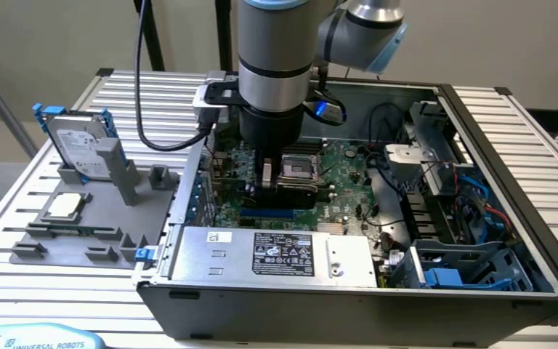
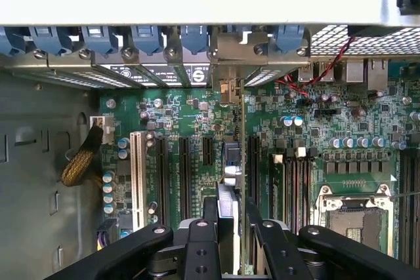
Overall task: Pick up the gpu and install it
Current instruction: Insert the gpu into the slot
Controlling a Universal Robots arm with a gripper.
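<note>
GPU card standing on edge inside the open computer case

The gpu (image 2: pixel 241 162) is seen edge-on in the wrist view: a thin green board standing upright over the motherboard, in line with the long black slots. Its silver end bracket (image 2: pixel 230 90) is at the rear wall of the case, under the blue clips. The nearer end is between two black fingers.

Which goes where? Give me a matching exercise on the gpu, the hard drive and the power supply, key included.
Things:
1. gpu
2. hard drive
3. power supply

Places:
A. upright in the grey holder, outside the case
B. held edge-on in the gripper, above the motherboard
C. inside the case, label up

Pairs: 1-B, 2-A, 3-C
</note>
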